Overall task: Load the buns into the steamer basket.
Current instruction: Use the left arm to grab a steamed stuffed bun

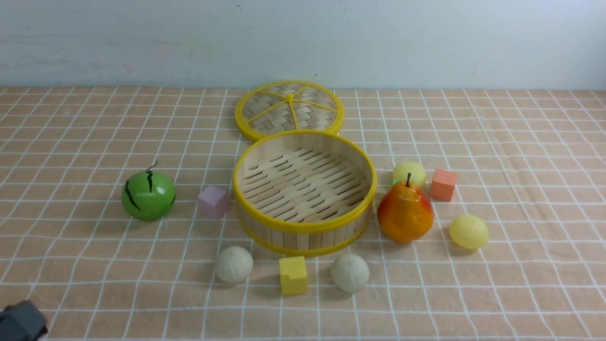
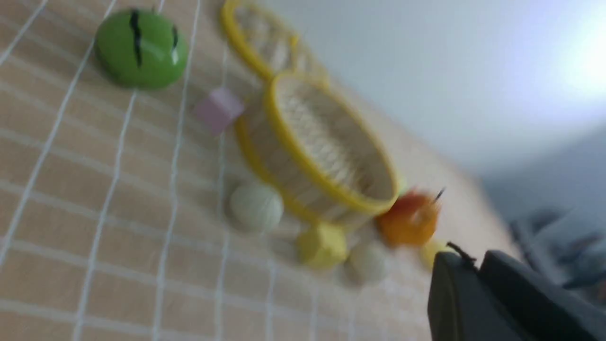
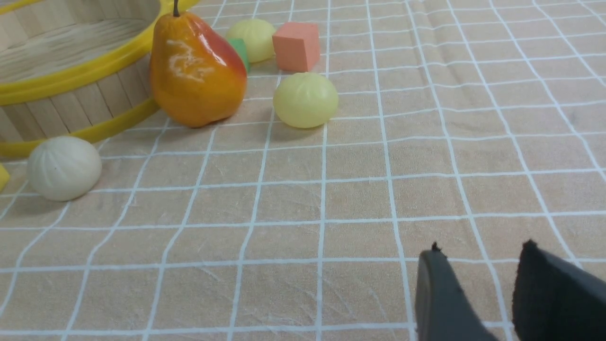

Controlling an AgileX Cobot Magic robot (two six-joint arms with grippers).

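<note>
Bamboo basket (image 1: 303, 227) with a bare floor: none of the four buns is in it yet.

Front view: the whole job is left to do. One white bun (image 1: 234, 264) and a second white bun (image 1: 350, 272) lie on the cloth on the robot's side of the basket. The left gripper (image 1: 21, 322) shows only as a dark corner, well short of both.
Left wrist view, blurred: the left gripper (image 2: 476, 258) looks drawn together, holding nothing. The white bun (image 2: 256, 207) is out ahead of it, close against the basket wall (image 2: 331, 189).
Right wrist view: the right gripper (image 3: 480, 248) stands partly apart and empty. A yellow bun (image 3: 305, 99) lies ahead of it in the clear beside the pear (image 3: 196, 71). Another yellow bun (image 3: 253, 38) lies farther off, behind the pear.
</note>
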